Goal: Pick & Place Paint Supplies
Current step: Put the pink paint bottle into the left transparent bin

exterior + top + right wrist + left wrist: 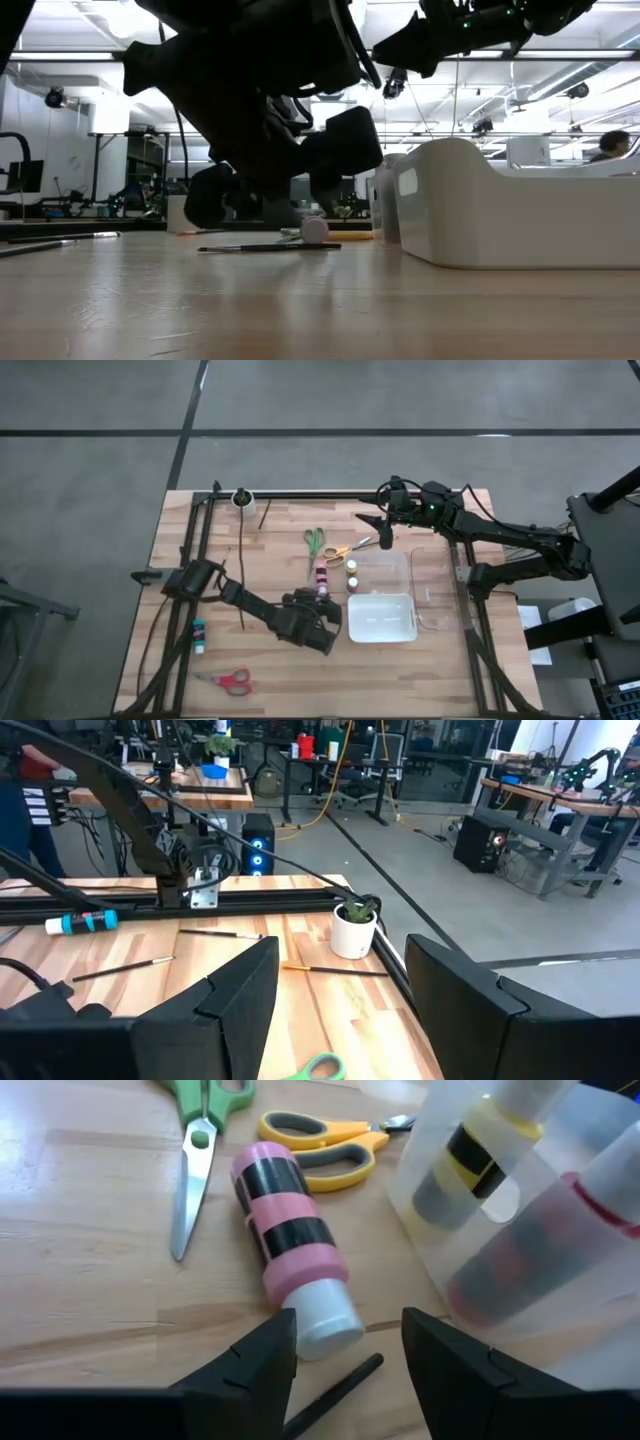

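Wooden counter (270,680) under both arms, gray floor around. Left hand (322,603) low at frame center in the high view, fingers (262,1358) apart, aimed at the pink-and-black paint bottle (285,1230). Lying flat just ahead, pale cap (322,1320) nearest and between the fingertips, long axis running away toward the yellow-handled scissors (320,1150). Thin dark brush (335,1390) crossing below the cap. Right hand (386,532) raised at upper center-right, fingers apart, farther off. Left clearly nearer; probably a short advance along that axis.
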Robot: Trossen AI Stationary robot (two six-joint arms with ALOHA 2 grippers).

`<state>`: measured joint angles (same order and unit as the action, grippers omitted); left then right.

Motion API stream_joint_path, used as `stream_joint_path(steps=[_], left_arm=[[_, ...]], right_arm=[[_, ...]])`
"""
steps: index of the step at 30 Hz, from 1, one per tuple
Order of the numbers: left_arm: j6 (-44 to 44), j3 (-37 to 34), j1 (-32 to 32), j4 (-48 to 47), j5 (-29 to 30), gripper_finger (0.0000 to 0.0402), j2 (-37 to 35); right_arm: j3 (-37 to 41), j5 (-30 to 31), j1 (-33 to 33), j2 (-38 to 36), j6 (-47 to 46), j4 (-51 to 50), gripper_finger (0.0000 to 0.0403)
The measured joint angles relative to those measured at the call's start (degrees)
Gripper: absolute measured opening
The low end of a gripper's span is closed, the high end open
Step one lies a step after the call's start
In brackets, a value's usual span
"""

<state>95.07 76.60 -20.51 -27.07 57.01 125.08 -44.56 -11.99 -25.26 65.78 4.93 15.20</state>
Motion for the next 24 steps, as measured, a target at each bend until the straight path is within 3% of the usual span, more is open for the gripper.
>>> stream_joint_path(steps=[24], left_arm=[[-3.6, 0.0, 0.3, -0.6, -0.7, 0.0185, -0.9]], right_arm=[[0.0, 0.0, 0.0, 0.0, 0.0, 0.0, 0.0217]])
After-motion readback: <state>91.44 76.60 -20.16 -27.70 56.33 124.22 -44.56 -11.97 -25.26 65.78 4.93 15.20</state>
